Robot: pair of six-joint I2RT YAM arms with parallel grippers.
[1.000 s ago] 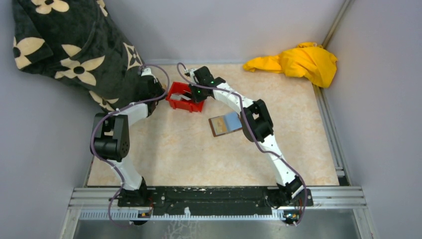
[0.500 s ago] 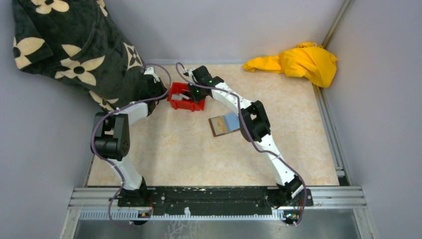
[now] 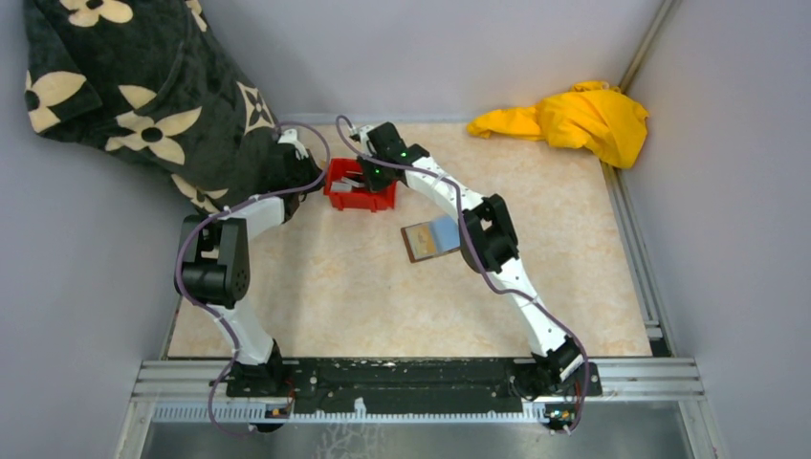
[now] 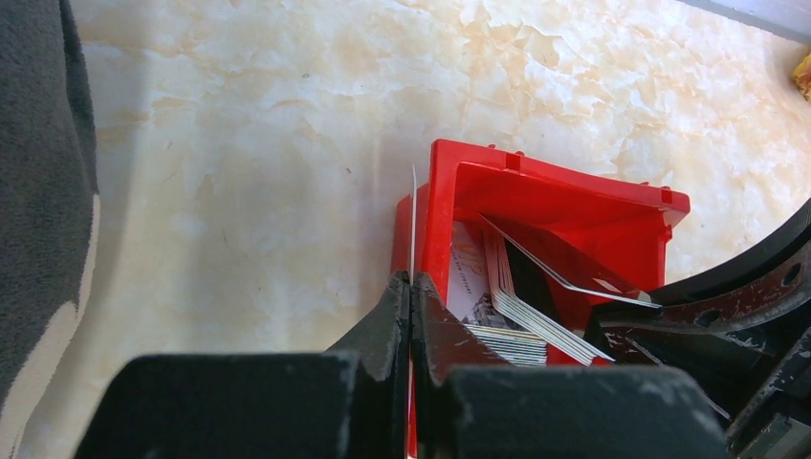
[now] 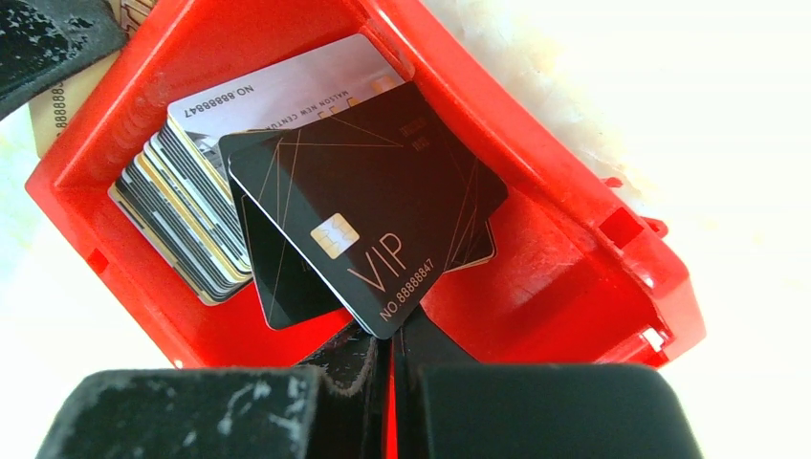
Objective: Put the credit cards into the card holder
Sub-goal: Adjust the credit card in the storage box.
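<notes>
- A stack of thin credit cards (image 5: 182, 210), with dark and pale edges, is seen standing on edge inside a small red plastic bin (image 5: 593, 277), which is found just above the middle of the overhead view.
- One black card printed "VIP" (image 5: 373, 210) is tilted up out of that stack; its lower corner is pinched between the closed fingers of the right gripper (image 5: 392, 349).
- The left gripper (image 4: 411, 287) is pressed shut just outside the bin's wall, with a thin pale card (image 4: 413, 220), seen edge-on, rising from between its tips.
- The small flat brown card holder (image 3: 430, 239) is laid open on the beige marbled tabletop (image 3: 363, 296), to the lower right of the bin and apart from it; a pale blue face is shown on its right half.
- The left arm (image 3: 234, 249) is bent at the elbow near the left edge, and the right arm (image 3: 497, 239) is arched over the card holder; both wrists are brought to the bin.
- A crumpled yellow cloth (image 3: 574, 120) is seen at upper right and a black cloth with cream flowers (image 3: 124, 86) at upper left.
</notes>
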